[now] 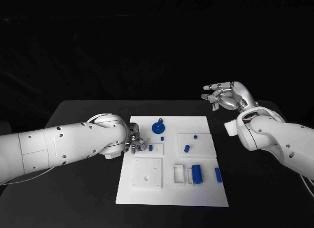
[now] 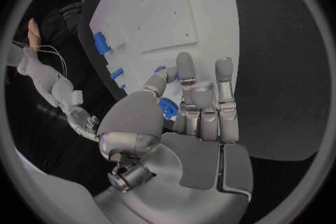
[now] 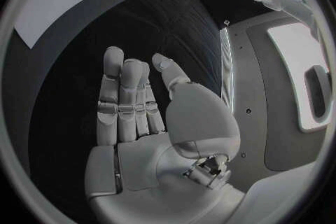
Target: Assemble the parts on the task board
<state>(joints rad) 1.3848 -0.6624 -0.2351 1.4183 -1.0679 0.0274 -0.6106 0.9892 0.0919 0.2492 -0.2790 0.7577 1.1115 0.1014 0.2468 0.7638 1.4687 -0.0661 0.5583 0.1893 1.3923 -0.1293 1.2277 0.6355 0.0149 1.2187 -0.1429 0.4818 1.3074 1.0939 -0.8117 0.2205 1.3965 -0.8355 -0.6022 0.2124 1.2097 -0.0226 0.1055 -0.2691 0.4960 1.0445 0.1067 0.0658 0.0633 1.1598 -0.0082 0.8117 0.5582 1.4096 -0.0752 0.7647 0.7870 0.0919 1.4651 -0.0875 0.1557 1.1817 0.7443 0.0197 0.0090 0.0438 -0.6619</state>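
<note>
Two hands: left hand (image 2: 183, 106) pinches a blue part (image 2: 167, 107); right hand (image 3: 150, 117) spread, holding nothing.

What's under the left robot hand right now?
The left robot hand sits over the white board's left edge, fingers curled around a small blue piece. Its fingers cover the board beneath, so whether the piece is seated there cannot be told.

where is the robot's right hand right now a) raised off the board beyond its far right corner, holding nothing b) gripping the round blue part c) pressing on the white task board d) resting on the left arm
a: the silver right hand is up beyond the far right corner of the white task board, and the right wrist view shows its fingers apart with nothing in them.
</note>
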